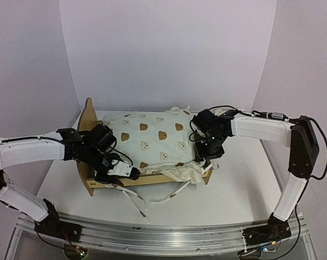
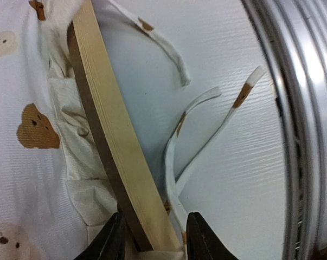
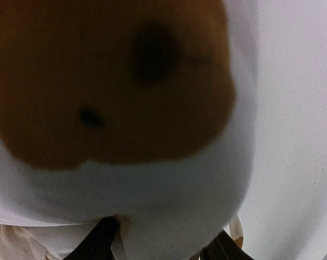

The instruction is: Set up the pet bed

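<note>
The pet bed lies across the table, its plywood bear-ear headboard at the left. The cream bear-print mattress cushion rests on the frame, its ruffle spilling over the near right corner. My left gripper sits at the near side rail. In the left wrist view its jaws close on that rail with a white tie strap beside it. My right gripper is at the cushion's right end. The cushion bulges between its fingers, hiding whether they pinch it.
Loose white tie straps trail over the white table in front of the bed. An aluminium rail runs along the table's near edge, and in the left wrist view that rail lies close to the straps. White walls enclose the back and sides.
</note>
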You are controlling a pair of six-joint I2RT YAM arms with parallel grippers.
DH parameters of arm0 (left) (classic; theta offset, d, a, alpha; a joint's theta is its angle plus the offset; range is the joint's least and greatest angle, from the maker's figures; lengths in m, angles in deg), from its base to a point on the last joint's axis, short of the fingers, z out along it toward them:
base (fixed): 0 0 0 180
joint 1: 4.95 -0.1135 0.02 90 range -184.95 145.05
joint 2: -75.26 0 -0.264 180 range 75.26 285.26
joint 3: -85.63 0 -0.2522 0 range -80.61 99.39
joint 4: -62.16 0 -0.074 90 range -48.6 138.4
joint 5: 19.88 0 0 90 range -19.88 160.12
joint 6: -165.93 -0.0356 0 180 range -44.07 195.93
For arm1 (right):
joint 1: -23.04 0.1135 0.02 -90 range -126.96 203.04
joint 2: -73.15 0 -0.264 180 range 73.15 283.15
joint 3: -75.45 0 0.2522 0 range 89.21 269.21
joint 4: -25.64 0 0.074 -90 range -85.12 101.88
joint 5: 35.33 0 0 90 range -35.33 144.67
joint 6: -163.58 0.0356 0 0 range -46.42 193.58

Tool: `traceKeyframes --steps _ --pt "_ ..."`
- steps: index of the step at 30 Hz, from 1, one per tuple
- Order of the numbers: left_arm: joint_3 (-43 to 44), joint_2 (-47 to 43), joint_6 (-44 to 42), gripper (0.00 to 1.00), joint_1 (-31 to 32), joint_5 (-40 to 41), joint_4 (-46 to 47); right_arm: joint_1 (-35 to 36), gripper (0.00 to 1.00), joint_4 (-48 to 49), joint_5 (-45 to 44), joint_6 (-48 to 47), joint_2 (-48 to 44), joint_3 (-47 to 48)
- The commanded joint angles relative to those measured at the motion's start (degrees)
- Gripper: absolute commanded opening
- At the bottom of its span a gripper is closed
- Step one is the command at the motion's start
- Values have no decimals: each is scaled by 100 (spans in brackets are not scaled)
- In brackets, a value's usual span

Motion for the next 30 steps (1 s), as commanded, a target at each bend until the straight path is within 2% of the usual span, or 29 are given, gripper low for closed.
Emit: traceKeyframes --steps 1,5,12,16,18,26,30 --pt "-383 378 -288 35 9 1361 1509 -324 50 13 -380 40 266 279" --pt "-615 734 -870 30 -54 1975 2458 -625 48 296 -329 -160 561 544" --pt "-220 1572 -1432 28 -662 1961 3412 -1188 48 420 -107 -684 1245 1331" --pt "555 1937 -1341 32 -816 1690 2762 -1459 52 443 354 -1127 1460 1716" --pt "666 1775 -1365 36 -808 1220 2302 -1466 54 440 470 -1388 1278 1733" --pt "327 470 -1361 58 -764 -298 1227 -1261 58 431 -104 -1539 -405 738" --pt "2 -51 -1078 62 -721 -875 984 -503 58 438 -597 -1387 -1054 383"
